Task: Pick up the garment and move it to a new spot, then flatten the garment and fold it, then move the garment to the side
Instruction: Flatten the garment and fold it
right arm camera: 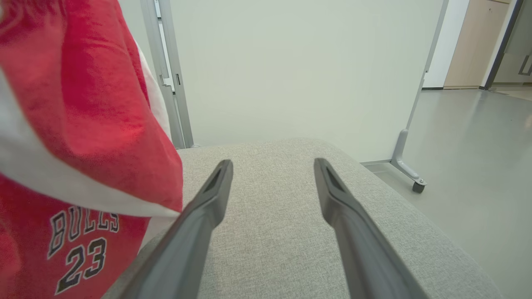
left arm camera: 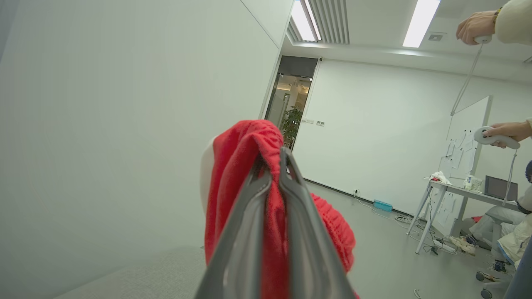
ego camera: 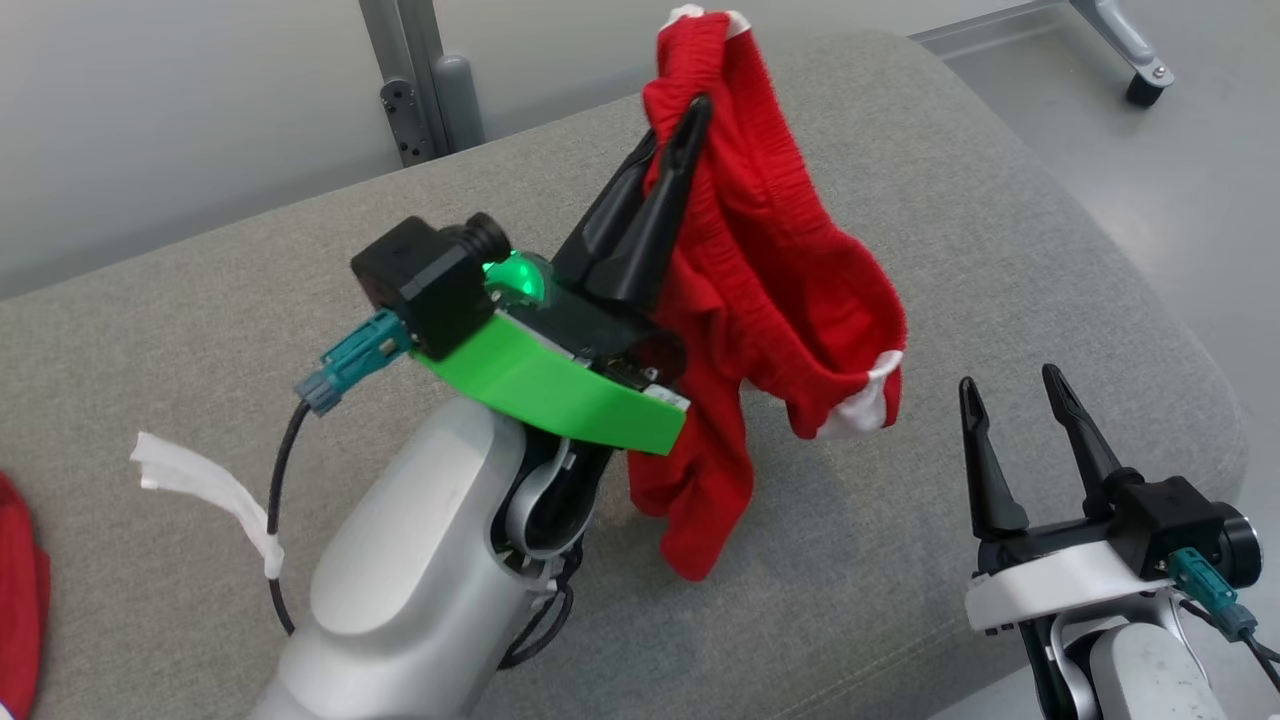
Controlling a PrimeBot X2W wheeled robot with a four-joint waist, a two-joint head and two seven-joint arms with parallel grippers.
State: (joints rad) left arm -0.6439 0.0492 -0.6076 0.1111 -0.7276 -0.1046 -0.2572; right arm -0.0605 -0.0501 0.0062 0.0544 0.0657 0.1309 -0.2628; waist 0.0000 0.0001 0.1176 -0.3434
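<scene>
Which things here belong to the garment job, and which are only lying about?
For the job: red garment, hanging from the shut left gripper; open right gripper; grey cushion under them.
Lying about: white cloth strip on the left arm's cable; another red cloth at the head view's left edge; wheeled stand foot on the floor.

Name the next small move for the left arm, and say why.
Probably lower the red garment onto the grey cushion: the left gripper is shut on its waistband, it hangs bunched, and the right gripper stands open beside it.
</scene>
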